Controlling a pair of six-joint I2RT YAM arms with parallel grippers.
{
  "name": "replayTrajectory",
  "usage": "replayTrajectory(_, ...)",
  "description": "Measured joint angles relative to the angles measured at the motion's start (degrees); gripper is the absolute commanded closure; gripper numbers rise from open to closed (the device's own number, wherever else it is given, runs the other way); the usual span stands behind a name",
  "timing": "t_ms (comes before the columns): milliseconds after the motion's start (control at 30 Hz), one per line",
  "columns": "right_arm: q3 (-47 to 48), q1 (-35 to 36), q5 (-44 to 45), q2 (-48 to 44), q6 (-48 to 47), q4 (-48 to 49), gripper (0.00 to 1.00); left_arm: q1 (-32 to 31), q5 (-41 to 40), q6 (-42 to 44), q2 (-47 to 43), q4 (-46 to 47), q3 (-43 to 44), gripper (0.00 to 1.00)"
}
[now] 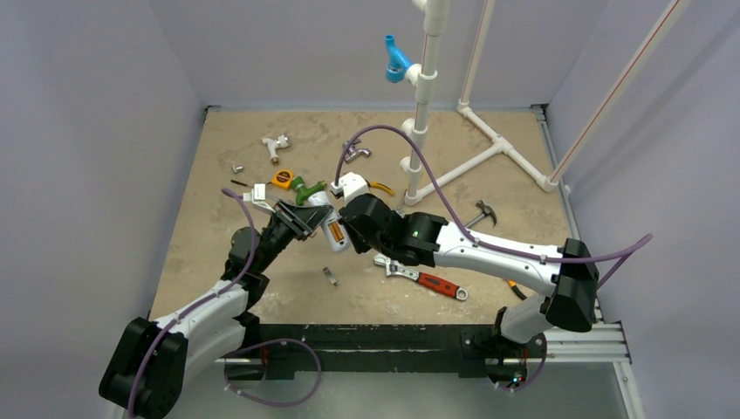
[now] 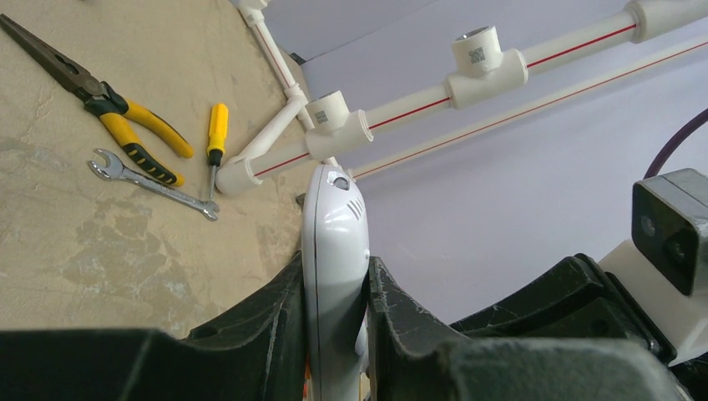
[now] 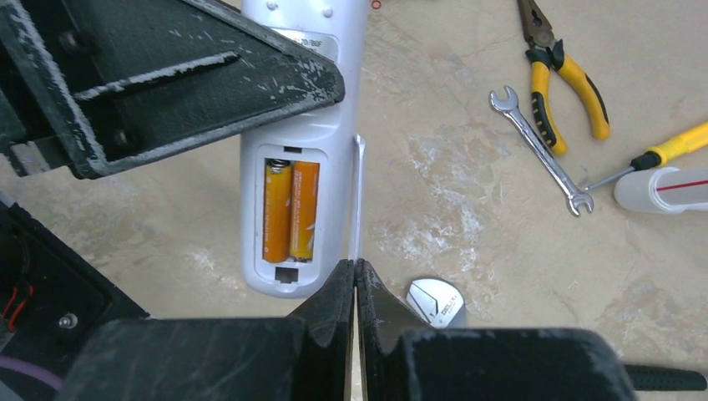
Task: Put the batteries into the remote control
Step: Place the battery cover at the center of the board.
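The remote control [image 3: 327,134] is held above the table with its back up and its battery bay open. Two orange batteries [image 3: 290,210] lie side by side in the bay. My left gripper [image 2: 336,284] is shut on the remote's front and back; the remote [image 2: 334,234] stands edge-on between its fingers [image 3: 192,75]. My right gripper [image 3: 356,266] is shut on a thin white cover piece [image 3: 357,196], seen edge-on just right of the bay. In the top view both grippers meet at the remote [image 1: 334,230] over the middle of the table.
Yellow-handled pliers [image 3: 561,71], a small spanner [image 3: 541,152], a yellow screwdriver [image 3: 672,149] and a yellow tape measure [image 3: 438,302] lie below. A red-handled wrench [image 1: 425,278], a hammer [image 1: 482,212] and a white pipe frame [image 1: 489,150] are on the right.
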Motion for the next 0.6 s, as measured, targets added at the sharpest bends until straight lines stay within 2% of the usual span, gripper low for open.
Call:
replayTrajectory(433, -3.2, -2.3, 4.8, 0.0, 0.3, -0.3, 1.00, 0.0, 0.0, 0.2, -2.1, -2.2, 0.0, 1.00)
replayTrajectory(533, -4.8, -2.9, 6.1, 0.5, 0.1, 0.1, 1.00, 0.4, -0.1, 1.3, -5.6, -7.4, 0.2, 1.00)
replayTrajectory(600, -6.3, -3.1, 6.4, 1.6, 0.0, 1.2, 1.00, 1.0, -0.7, 2.8, -9.0, -15.0, 1.3, 1.00)
